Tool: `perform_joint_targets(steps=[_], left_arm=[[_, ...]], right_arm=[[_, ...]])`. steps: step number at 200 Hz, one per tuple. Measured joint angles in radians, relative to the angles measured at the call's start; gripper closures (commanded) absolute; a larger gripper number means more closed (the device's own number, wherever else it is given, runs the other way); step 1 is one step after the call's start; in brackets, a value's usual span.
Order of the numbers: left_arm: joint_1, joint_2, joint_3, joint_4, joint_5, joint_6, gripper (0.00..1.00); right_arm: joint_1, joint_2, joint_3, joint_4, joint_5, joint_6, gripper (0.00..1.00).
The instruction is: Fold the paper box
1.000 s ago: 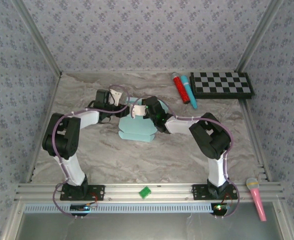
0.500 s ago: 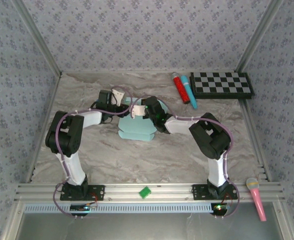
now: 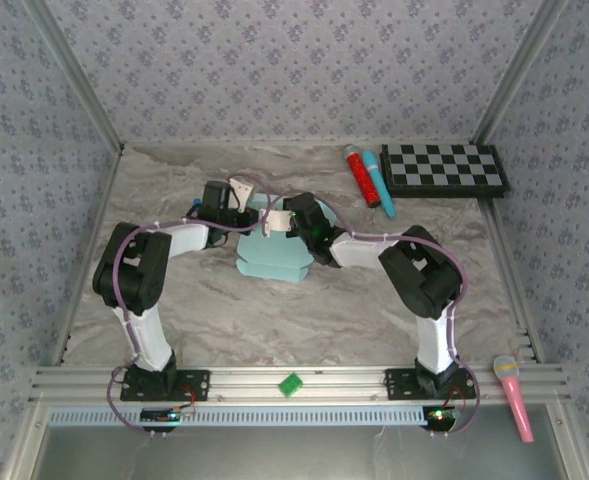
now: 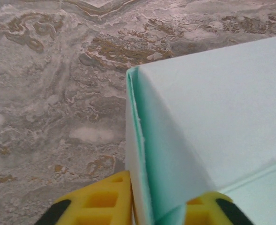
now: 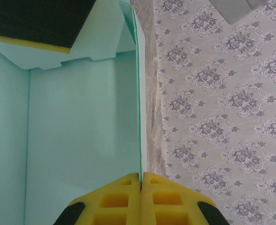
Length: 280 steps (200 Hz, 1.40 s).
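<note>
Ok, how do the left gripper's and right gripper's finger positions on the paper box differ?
The left gripper has its fingers apart around a folded corner of the paper box; the right gripper has its fingers nearly together on one thin wall. Left faces marble tabletop, right faces wallpaper. Only the right clamps it.

Paper box [image 4: 212, 112]: thin card, matt, smooth, edge slightly fuzzy. Bench [image 4: 48, 93]: marbled print, low sheen. Left end effector [image 4: 152, 206]: yellow moulded plastic, matt. Front rail [image 3: 354, 378]: brushed metal. Walls [image 3: 294, 70]: patterned wallpaper, matt.
</note>
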Motion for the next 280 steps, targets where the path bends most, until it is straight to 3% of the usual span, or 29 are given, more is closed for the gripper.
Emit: perform_joint_targets(steps=[23, 86, 132, 179, 221, 246, 280], left_arm=[[-0.005, -0.001, 0.000, 0.000, -0.034, 0.015, 0.96], [-0.024, -0.029, -0.008, -0.010, -0.101, 0.029, 1.00], [-0.024, -0.107, -0.064, -0.019, -0.171, -0.010, 1.00], [-0.029, -0.146, -0.073, -0.085, -0.241, -0.069, 1.00], [-0.031, -0.178, -0.071, -0.194, -0.328, -0.151, 1.00], [-0.031, -0.199, -0.071, -0.245, -0.368, -0.195, 1.00], [-0.036, -0.230, -0.071, -0.275, -0.384, -0.234, 1.00]], right_arm=[[0.007, 0.000, 0.000, 0.012, 0.000, 0.000, 0.91], [0.032, -0.002, -0.010, 0.025, -0.003, 0.052, 0.39], [0.039, -0.093, -0.009, -0.102, 0.023, 0.236, 0.27], [0.027, -0.243, 0.022, -0.306, 0.024, 0.483, 0.26], [-0.047, -0.280, 0.211, -0.649, -0.082, 0.861, 0.29], [-0.117, -0.290, 0.259, -0.790, -0.162, 1.060, 0.41], [-0.174, -0.285, 0.282, -0.897, -0.260, 1.218, 0.59]])
